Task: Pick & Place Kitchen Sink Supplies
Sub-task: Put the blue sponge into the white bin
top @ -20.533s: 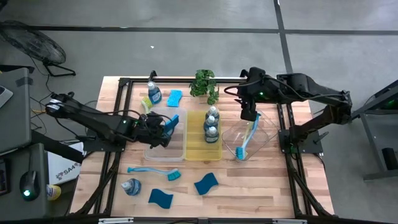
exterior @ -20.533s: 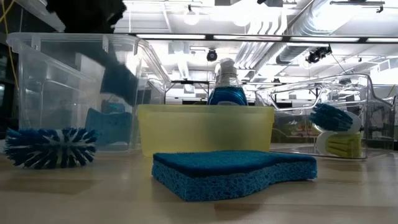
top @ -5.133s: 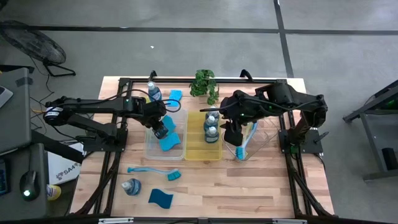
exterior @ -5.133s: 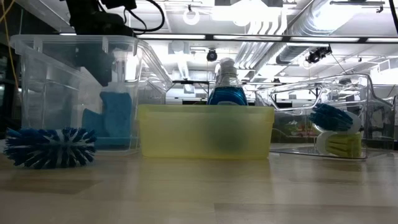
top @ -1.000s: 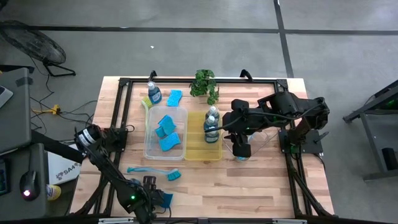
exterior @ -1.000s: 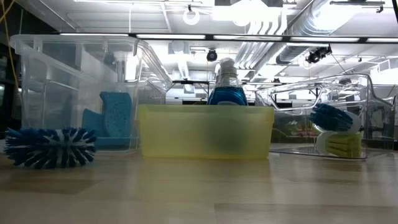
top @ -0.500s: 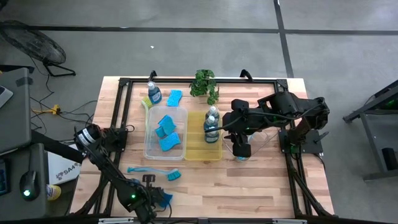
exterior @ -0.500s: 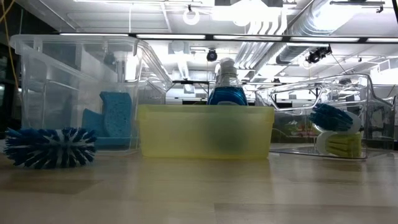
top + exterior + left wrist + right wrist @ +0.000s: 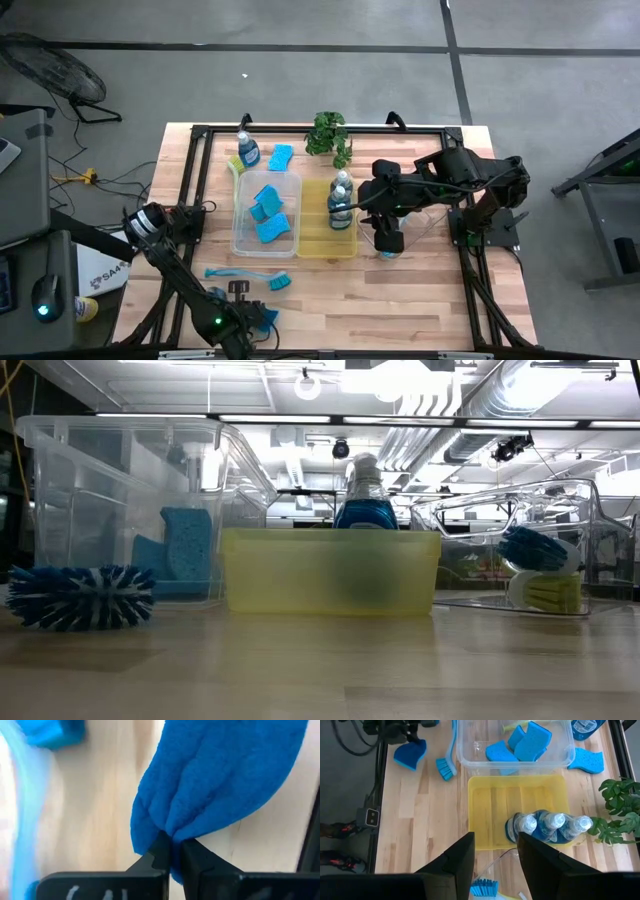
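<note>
Wooden table (image 9: 400,290), blue sponge (image 9: 220,775) pinched in left claw (image 9: 172,851).

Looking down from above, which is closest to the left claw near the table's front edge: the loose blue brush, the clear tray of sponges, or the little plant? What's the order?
From the left claw, which pinches a blue sponge:
1. Blue brush, lying just beyond the claw.
2. Clear tray, mid-table.
3. Potted plant, at the far edge.

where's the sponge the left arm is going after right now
In the high view the sponge sits at the table's near edge on the left, just below the blue brush, pinched in the left claw.
</note>
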You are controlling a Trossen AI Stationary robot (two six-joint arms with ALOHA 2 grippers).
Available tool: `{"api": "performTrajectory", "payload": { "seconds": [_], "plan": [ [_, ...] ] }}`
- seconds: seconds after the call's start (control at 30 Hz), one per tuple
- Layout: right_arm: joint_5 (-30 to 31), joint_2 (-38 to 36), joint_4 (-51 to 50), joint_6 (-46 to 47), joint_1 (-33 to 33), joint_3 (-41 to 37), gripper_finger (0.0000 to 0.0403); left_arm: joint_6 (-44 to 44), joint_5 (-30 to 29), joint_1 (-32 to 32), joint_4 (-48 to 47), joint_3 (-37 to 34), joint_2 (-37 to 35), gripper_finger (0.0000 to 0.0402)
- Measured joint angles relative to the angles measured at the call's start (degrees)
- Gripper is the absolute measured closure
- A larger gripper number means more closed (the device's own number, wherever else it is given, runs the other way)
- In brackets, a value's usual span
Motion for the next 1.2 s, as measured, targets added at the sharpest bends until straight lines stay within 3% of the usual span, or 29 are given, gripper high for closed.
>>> {"api": "performTrajectory", "payload": {
  "seconds": [0.33, 0.6, 0.83, 1.03, 1.2],
  "plan": [
    [0.03, 0.0, -0.11, 0.01, 0.0, 0.0, 0.0263, 0.49, -1.36, -0.02, -5.56, 7.64, -0.22, 0.0391],
    [0.87, 0.0, 0.16, -0.89, 0.0, 0.0, 0.0263, 3.42, -3.46, 0.0, -12.55, 19.37, -0.28, 0.0391],
    [0.79, 0.0, 2.85, -4.13, 0.45, 0.0, 0.0263, 3.53, -11.37, 0.68, -22.59, 32.61, -0.43, 0.0392],
    [0.14, 0.0, 6.0, -7.67, 1.28, 0.0, 0.0263, 8.94, -17.1, 4.49, -22.97, 39.74, -1.18, 0.0392],
    [-0.46, 0.0, 8.72, -10.87, 2.38, 0.0, 0.0263, 15.9, -17.87, 8.65, -22.53, 42.56, -1.2, 0.0392]
  ]
}}
